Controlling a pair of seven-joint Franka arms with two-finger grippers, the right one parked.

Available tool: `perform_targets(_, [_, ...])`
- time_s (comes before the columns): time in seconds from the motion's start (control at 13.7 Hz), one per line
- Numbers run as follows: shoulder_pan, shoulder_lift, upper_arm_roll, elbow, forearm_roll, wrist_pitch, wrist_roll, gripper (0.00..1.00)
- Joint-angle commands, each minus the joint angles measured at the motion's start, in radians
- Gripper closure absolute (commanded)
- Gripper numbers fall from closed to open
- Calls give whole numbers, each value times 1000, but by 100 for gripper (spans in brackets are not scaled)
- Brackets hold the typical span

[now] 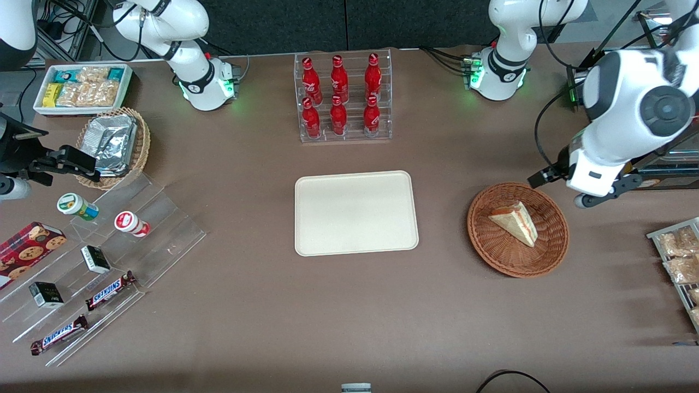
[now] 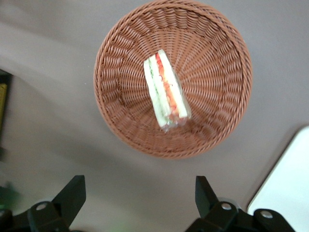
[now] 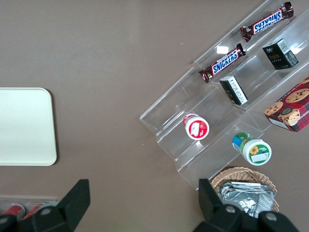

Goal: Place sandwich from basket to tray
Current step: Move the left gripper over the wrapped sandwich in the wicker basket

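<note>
The sandwich [image 1: 516, 222] [image 2: 165, 92], a white bread wedge with red and green filling, lies in the middle of the round reddish-brown basket [image 1: 491, 256] [image 2: 217, 72]. My left gripper [image 1: 587, 188] [image 2: 140, 193] hangs open and empty above the table. It is just outside the basket's rim, a little farther from the front camera than the basket and toward the working arm's end. The cream tray [image 1: 355, 213] [image 2: 289, 183] lies bare at mid-table, beside the basket toward the parked arm's end.
A clear rack of red bottles [image 1: 343, 98] stands farther from the front camera than the tray. Acrylic steps with snacks [image 1: 109, 245], a tan basket of foil packets [image 1: 114, 144] and a white bin [image 1: 82, 87] sit toward the parked arm's end. A rack of snack bags [image 1: 680, 256] stands near the basket.
</note>
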Motion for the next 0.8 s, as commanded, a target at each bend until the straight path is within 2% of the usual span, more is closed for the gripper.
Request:
perform_targets(0.0, [-8,-35,-4,-138,18,168,-140,0])
perform_targets(0.29, [-6,9,-4,-197,18,331,-312,0])
perform_targets(0.59, [-5,65,-3,-272,19,500,-329,0])
perform_targets(0.73, [-5,95,-3,-281,19,532,-329,0])
